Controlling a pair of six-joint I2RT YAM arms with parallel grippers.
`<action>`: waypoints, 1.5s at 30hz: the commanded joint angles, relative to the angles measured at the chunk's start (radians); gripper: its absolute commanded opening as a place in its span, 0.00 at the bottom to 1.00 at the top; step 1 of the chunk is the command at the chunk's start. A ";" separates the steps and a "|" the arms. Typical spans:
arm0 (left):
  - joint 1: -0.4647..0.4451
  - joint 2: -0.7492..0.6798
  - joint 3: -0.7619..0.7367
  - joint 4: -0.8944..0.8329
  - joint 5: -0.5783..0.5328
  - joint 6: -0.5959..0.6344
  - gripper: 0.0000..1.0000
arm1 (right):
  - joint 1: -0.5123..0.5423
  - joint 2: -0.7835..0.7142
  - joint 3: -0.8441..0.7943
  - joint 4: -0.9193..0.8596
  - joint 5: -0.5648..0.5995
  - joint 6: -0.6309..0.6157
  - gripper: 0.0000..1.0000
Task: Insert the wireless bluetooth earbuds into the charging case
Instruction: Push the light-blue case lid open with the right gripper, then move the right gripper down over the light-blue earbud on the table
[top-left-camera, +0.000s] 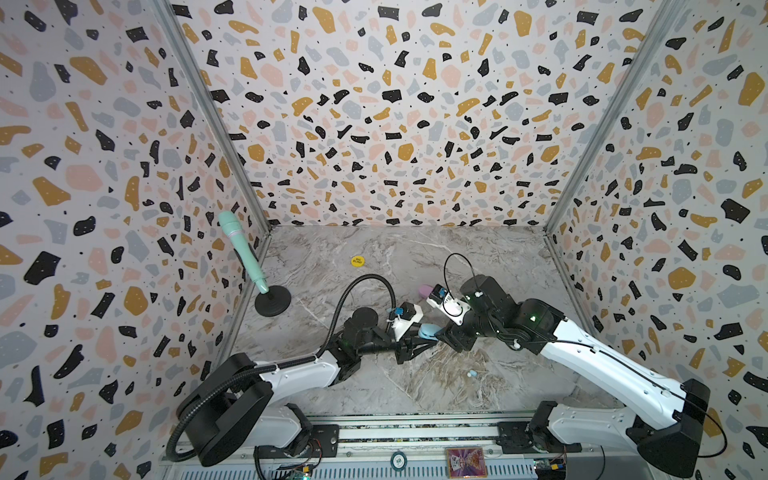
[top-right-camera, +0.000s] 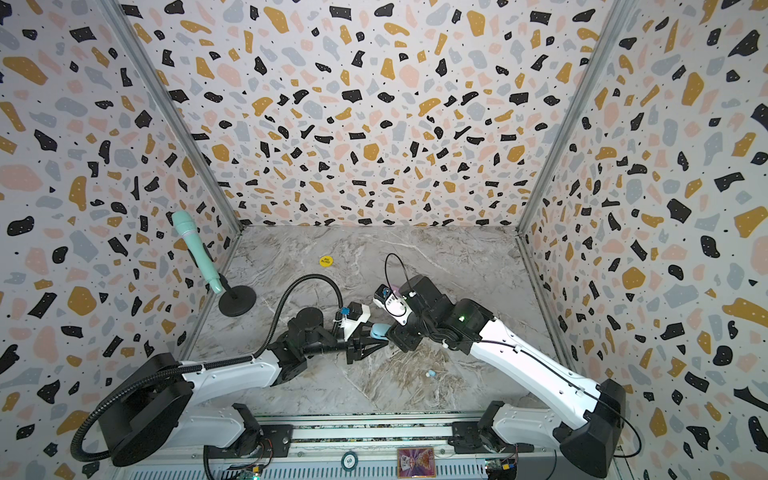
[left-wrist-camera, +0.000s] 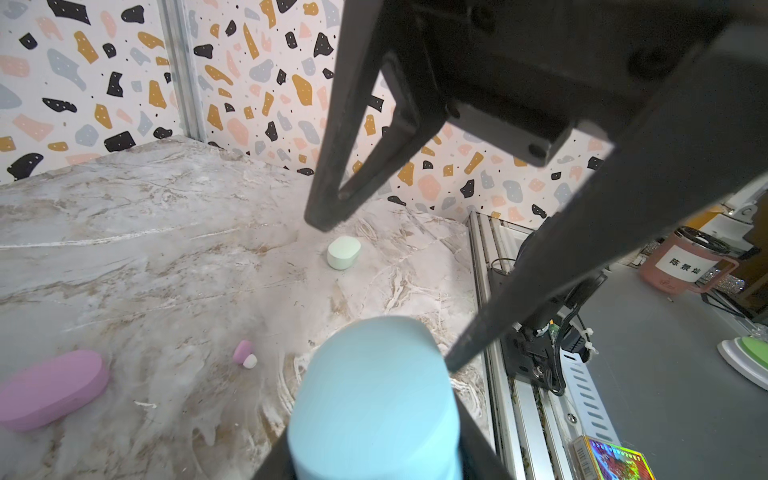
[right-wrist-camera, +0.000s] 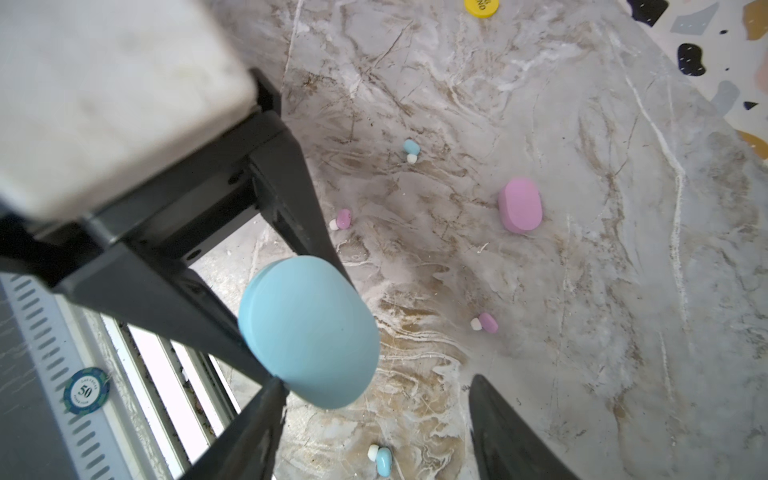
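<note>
1. left pincer (right-wrist-camera: 311, 328) clenched on the blue charging case (left-wrist-camera: 374, 395), gripping one end, the other end sticks out free; case looks lifted off the counter (right-wrist-camera: 602, 311)
2. the held case's lid is partly open: smooth oval from outside, the opening not in sight in either wrist view
3. right pincer (right-wrist-camera: 380, 380) released, jaws spread, holding nothing; it faces the free end of the held case, one fingertip (left-wrist-camera: 451, 365) just beside or touching it, cannot tell which
4. visible buds all loose on the counter: blue earbud (right-wrist-camera: 410, 149), second blue earbud (right-wrist-camera: 381, 459), pink earbud (right-wrist-camera: 343, 219), second pink earbud (right-wrist-camera: 485, 323), each lying apart from the others
5. pink charging case (right-wrist-camera: 520, 210) lies shut on the counter, off to one side of the two pink buds and touching neither
6. green charging case (left-wrist-camera: 343, 252) shut, on its own, well apart from the rest; no green buds seen, cannot tell if they sit inside
7. yellow disc (top-left-camera: 357, 261) far back on the counter, not part of the job
8. progress, judged: early; only done bit is the blue case picked up and presented to the other arm, its lid partly open
9. left to do, judged: open that lid fully, pick up and seat both blue buds, then likely open the pink case and seat the pink pair; no visible bud is in a case yet
</note>
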 joint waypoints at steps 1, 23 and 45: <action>-0.014 -0.037 0.019 0.084 0.086 0.006 0.20 | -0.027 0.002 0.035 0.031 0.087 0.019 0.70; 0.008 -0.043 -0.003 0.194 0.018 -0.080 0.17 | -0.121 -0.036 0.122 -0.062 -0.159 0.105 1.00; 0.086 -0.110 -0.062 0.272 -0.050 -0.175 0.17 | -0.293 -0.157 -0.218 -0.130 -0.262 0.676 0.99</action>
